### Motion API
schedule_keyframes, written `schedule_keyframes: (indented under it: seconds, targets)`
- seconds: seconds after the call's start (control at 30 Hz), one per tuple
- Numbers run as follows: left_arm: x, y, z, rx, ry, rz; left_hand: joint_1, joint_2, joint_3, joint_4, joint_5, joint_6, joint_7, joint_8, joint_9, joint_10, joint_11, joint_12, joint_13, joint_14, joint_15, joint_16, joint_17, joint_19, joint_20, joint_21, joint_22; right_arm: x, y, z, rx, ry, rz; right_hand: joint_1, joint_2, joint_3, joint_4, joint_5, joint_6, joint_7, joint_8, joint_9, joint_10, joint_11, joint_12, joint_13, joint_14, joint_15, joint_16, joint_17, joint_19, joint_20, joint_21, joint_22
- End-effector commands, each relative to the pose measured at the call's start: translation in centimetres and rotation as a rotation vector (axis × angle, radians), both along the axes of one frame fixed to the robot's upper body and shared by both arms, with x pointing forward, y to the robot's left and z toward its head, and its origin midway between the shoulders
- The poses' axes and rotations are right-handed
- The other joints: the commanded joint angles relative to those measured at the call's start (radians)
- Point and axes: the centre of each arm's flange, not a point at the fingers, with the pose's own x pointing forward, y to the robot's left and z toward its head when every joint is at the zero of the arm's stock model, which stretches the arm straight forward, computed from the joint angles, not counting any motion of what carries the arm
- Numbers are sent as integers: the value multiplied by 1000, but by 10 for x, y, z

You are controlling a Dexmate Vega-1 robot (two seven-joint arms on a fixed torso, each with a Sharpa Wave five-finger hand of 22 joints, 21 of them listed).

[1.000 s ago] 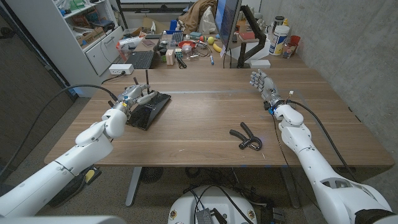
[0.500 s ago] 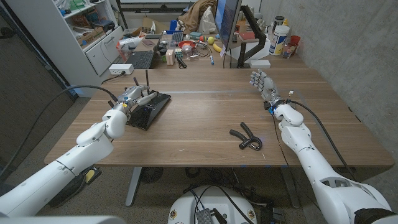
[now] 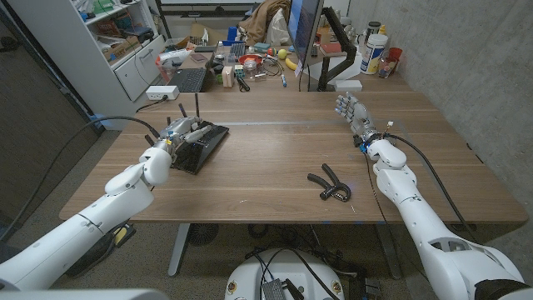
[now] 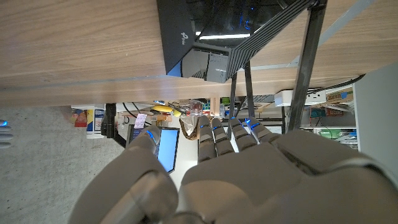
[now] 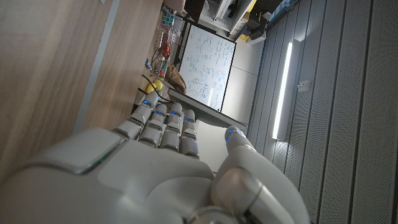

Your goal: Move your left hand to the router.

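Router: flat black plastic box w/ thin antennas (image 3: 200, 142), on wooden table (image 3: 275, 167), robot's left side, near far-left edge.
Left hand (image 3: 179, 131): over router's far-left end, fingers apart, gripping nothing; contact w/ casing can't be confirmed. Reach looks approx. complete.
Right hand (image 3: 351, 111): standing on edge at far right, fingers apart, empty; prob. parked out of the way.
Black hand-grip tool (image 3: 329, 183): mid-table, well apart from both hands.

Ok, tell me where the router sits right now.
In the head view the router lies on the table's left side, at the left hand, far left of the black hand gripper tool.
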Motion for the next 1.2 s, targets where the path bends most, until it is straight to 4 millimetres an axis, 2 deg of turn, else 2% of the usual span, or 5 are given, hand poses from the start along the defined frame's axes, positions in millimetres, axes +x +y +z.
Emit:
schedule_keyframes:
  seconds: [0.03,0.53,1.2]
  targets:
    - [7,-2,-7,-12,22,-9,13,-1,0,-3,5,9,-2,0,3,11,0,-2,1,5,-41,3,5,-1,4,-6,3,0,-1,0,0,-1,-5,1,-6,1,-3,5,5,-3,2,3,11,0,-5,5,8,0,0,1,11,-19,-2,4]
    - [9,-4,-13,-13,48,-3,14,-1,-2,-3,6,15,-2,1,3,15,-9,-2,1,6,-42,3,5,2,7,-11,3,3,-4,4,-1,-5,-3,0,-5,1,-4,5,6,-3,2,3,12,-1,-5,5,9,-1,-1,1,13,-18,-8,4]
    - [12,-4,-20,-25,64,5,16,0,-5,-3,7,24,-4,1,3,19,-4,-2,1,8,-45,2,5,6,12,-18,4,6,-4,6,-7,-8,2,-1,-4,0,-4,5,6,-2,2,3,12,1,-6,5,8,-1,-1,1,16,-18,-15,4]
